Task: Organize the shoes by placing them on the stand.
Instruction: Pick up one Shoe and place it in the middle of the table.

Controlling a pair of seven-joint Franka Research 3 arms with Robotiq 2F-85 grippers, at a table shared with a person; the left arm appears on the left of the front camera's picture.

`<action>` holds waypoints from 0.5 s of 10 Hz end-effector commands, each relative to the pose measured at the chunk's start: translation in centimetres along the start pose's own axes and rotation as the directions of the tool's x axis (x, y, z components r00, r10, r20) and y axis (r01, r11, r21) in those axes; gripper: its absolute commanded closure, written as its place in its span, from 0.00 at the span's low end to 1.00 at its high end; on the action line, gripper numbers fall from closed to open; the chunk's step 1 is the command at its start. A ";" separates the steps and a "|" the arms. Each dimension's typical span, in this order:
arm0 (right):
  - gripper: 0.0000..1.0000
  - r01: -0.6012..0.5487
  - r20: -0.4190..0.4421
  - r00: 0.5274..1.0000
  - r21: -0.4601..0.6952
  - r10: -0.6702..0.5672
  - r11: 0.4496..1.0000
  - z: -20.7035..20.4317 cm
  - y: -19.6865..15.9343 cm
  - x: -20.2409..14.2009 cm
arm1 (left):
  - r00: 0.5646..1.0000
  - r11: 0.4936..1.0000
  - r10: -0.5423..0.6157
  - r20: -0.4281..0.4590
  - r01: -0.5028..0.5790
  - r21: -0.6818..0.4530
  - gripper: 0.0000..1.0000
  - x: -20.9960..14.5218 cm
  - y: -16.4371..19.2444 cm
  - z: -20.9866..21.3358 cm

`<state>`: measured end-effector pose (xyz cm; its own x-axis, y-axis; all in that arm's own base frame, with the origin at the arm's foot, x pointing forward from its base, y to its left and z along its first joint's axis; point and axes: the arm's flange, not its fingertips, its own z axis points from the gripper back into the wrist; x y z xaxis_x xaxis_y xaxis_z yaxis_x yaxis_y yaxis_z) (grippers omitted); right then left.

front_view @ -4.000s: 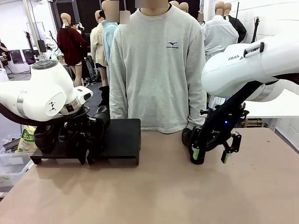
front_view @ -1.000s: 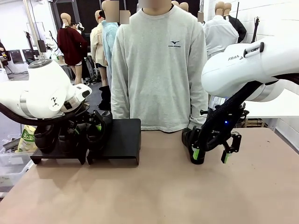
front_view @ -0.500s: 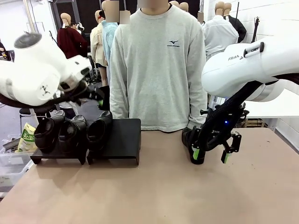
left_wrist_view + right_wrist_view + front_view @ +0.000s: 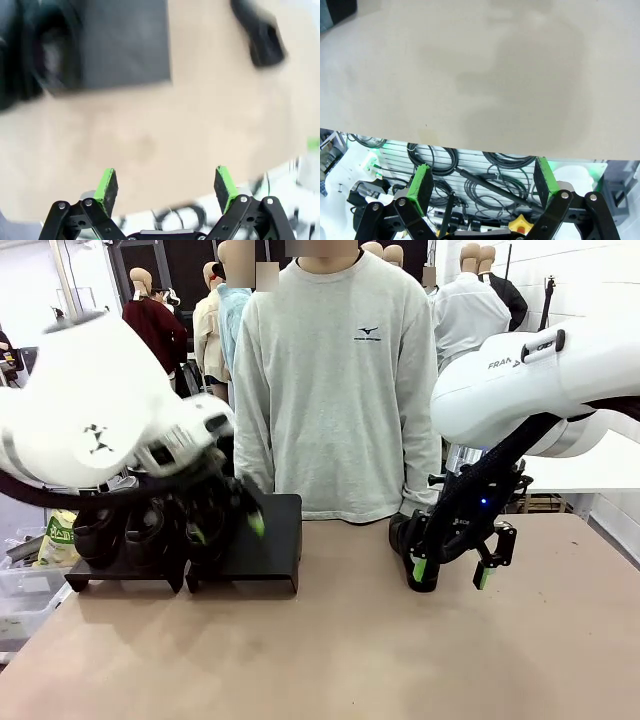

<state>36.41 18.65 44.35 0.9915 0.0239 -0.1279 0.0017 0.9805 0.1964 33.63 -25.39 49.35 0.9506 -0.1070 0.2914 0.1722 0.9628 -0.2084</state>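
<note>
Front view, stand: you have the two black risers [image 4: 262, 540] at the far left of the table [image 4: 330, 640], side by side; the right half of the right riser looks bare.
Front view, shoes on stand: the shoes [image 4: 125, 530] sit on top in a row, partly hidden by the left arm; you cannot count them cleanly here.
Front view, loose shoe: the fourth shoe [image 4: 402, 533] stands on the table right of centre, at the far edge by the person.
Front view, right gripper [image 4: 452, 573]: spread wide, holding nothing, just beside that shoe and slightly right of it; this arm is clearly the nearer one.
Front view, left gripper [image 4: 225, 525]: blurred over the stand, green pads apart, nothing between them.
Left wrist view, left gripper [image 4: 167, 185]: wide open and empty; the riser's flat top [image 4: 125, 42] lies ahead.
Left wrist view, loose shoe [image 4: 260, 35]: far off toward the upper right, its long axis running roughly away from you; blurred.
Right wrist view, right gripper [image 4: 482, 187]: fully open, empty, looking at bare table [image 4: 470, 75].
</note>
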 end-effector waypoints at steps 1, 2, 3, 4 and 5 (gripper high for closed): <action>0.00 -0.017 -0.005 1.000 -0.019 0.016 1.000 0.3 -0.1 0.3 | 0.949 1.000 0.001 -0.316 -0.001 0.002 0.00 -0.9 1.0 -0.8; 0.00 -0.017 -0.005 1.000 -0.019 0.016 1.000 0.3 -0.1 0.3 | 0.950 1.000 0.003 -0.312 -0.002 0.002 0.00 -1.7 0.8 -1.0; 0.00 -0.017 -0.005 1.000 -0.019 0.016 1.000 0.3 -0.1 0.3 | 0.951 1.000 -0.002 -0.310 -0.001 -0.007 0.00 -2.5 0.4 -1.3; 0.00 -0.017 -0.005 1.000 -0.019 0.016 1.000 0.3 -0.1 0.3 | 0.954 1.000 0.002 -0.299 -0.002 0.000 0.00 -2.5 0.7 -1.7; 0.00 0.000 0.000 1.000 0.000 0.000 1.000 0.0 0.0 0.0 | 0.969 0.999 0.032 -0.245 -0.032 0.002 0.00 -2.1 0.8 -1.5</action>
<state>36.41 18.65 44.36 0.9915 0.0236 -0.1279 0.0021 0.9805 0.1966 31.62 -25.00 46.65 0.9882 -0.1525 -0.0170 0.1456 0.9668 -0.2098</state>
